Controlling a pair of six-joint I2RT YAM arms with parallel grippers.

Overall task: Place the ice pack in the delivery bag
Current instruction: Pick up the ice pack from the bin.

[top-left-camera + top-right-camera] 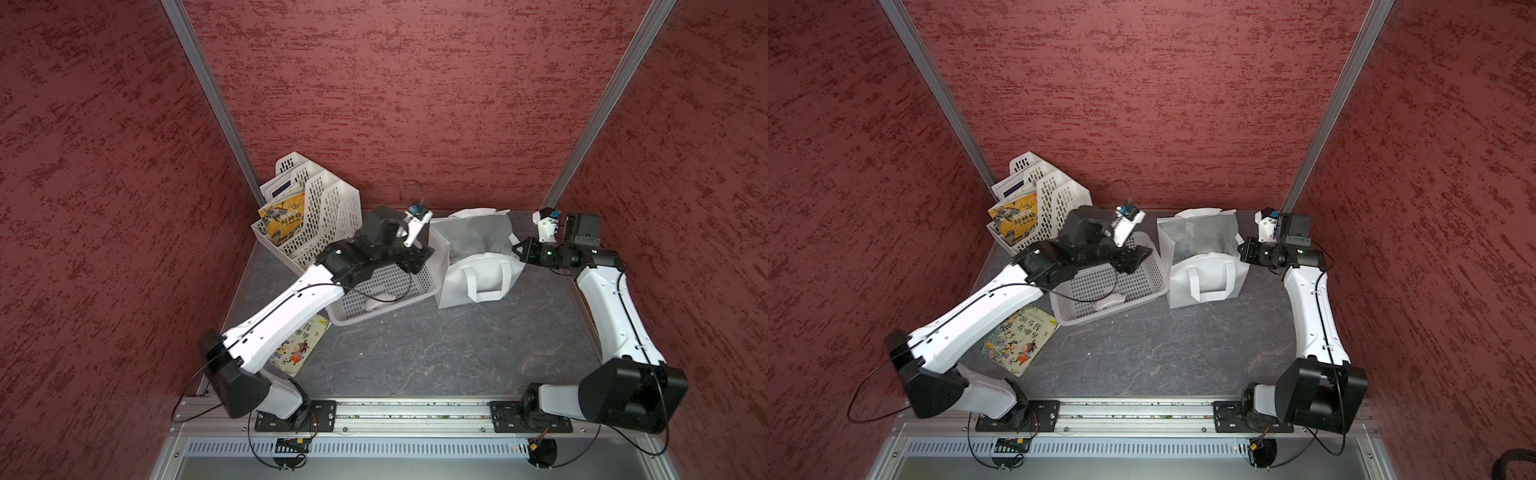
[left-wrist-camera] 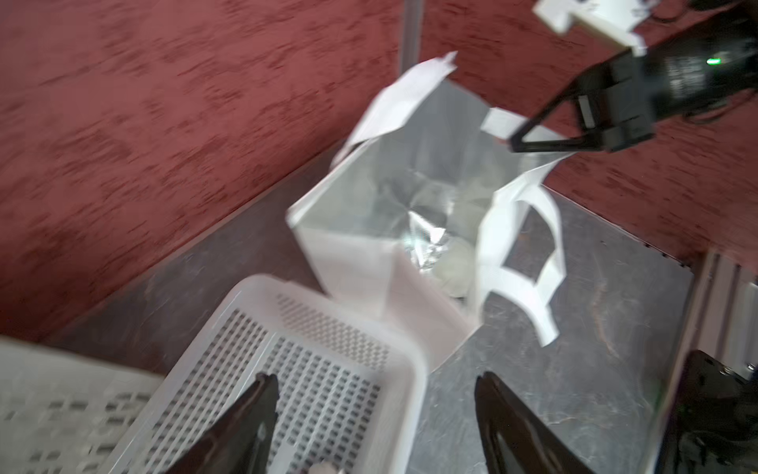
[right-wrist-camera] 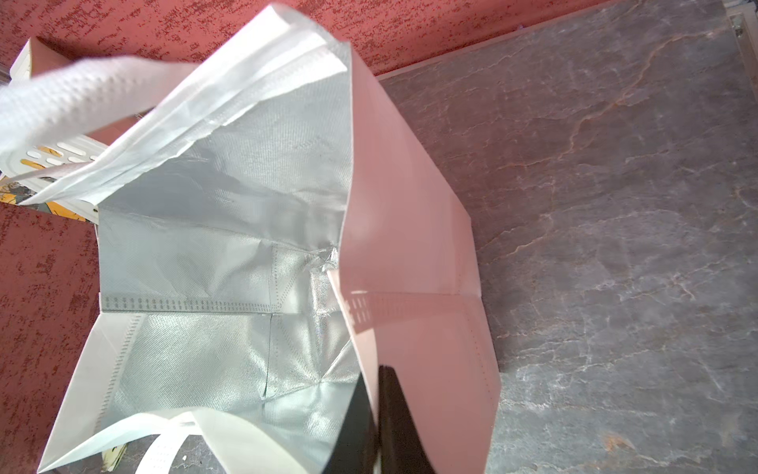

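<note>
"封神榜" on yellow book [image 1: 282, 220], picture book [image 1: 1019, 345] title too blurred

The delivery bag [image 1: 457, 272] is white outside with a silvery foil lining. Beside it, the basket [image 1: 374, 309] is white, dotted with perforations. The desk [image 1: 436, 353] under the bag is dark grey with pale marble veins; the walls [image 1: 415, 104] behind it are mottled red.

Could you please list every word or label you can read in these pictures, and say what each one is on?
"封神榜": on the yellow book standing in the white file rack; its smaller print is too small to read.
"斑马线在哪里", as best I can tell: on the picture book lying on the table.
No text shows on the delivery bag or the basket.
</note>
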